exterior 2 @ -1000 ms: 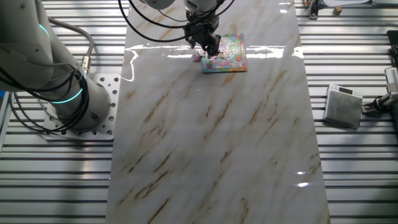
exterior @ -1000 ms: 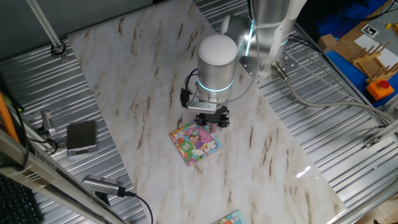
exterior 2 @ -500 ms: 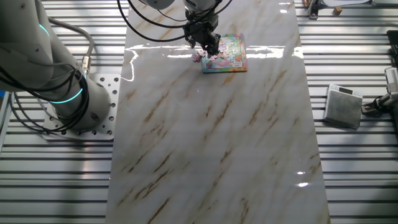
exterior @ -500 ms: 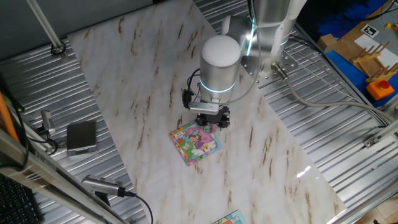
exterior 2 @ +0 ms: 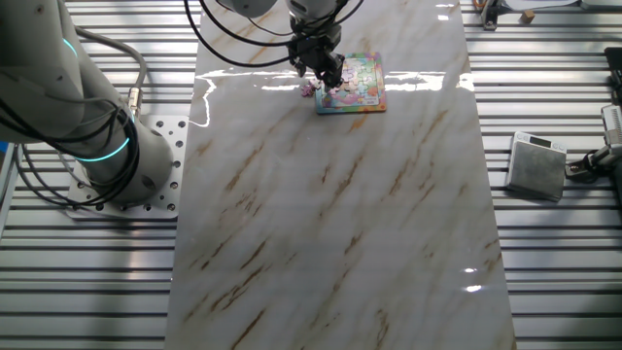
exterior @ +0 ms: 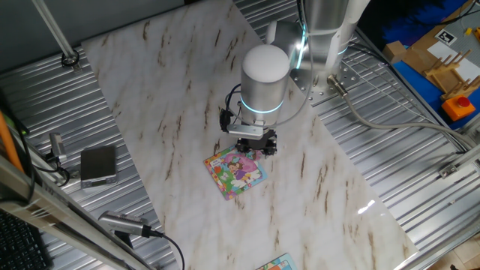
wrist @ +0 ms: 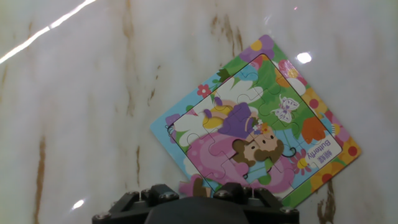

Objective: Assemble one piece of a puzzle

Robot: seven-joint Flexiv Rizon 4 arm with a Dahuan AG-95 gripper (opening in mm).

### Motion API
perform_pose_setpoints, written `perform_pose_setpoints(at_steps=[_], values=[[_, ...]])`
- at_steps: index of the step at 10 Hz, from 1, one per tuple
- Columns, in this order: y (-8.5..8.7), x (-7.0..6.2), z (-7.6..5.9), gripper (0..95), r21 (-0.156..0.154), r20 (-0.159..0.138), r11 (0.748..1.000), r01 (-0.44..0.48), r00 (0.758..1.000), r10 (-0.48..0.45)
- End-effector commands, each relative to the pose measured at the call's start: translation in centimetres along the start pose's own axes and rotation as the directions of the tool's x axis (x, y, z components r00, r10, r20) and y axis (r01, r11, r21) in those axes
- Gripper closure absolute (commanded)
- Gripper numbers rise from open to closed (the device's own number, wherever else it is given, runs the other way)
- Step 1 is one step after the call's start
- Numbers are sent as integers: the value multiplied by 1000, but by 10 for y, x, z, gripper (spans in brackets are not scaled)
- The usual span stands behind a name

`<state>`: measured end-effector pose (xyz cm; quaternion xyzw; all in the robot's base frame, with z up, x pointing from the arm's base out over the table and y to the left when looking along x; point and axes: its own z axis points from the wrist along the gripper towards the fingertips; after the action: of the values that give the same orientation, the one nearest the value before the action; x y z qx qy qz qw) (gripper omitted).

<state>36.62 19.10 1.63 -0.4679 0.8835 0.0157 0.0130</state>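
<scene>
Looking down the hand view, I see the puzzle (wrist: 256, 124), a flat square cartoon board lying diagonally on the glossy, brown-veined marble desk (wrist: 74, 112). Its face is glossy too, with pink and purple figures in the middle and green, yellow and blue edging. The arm stands nearly vertical over the board's near edge, with the end effector (exterior: 253, 147) low above the desk. The piece (exterior 2: 309, 88), small, pinkish and irregular, shows just beside the board's edge below the fingers; in the hand view it is mostly hidden behind the dark housing. The fingers stand about half open, but I cannot tell whether they grip it.
</scene>
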Motion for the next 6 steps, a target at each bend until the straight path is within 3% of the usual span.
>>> perform_pose_setpoints(at_steps=[1,6], values=[[-1,0,1,380,5,-2,1000,-1,1000,1],[-1,0,2,380,6,0,1000,-5,1000,5]])
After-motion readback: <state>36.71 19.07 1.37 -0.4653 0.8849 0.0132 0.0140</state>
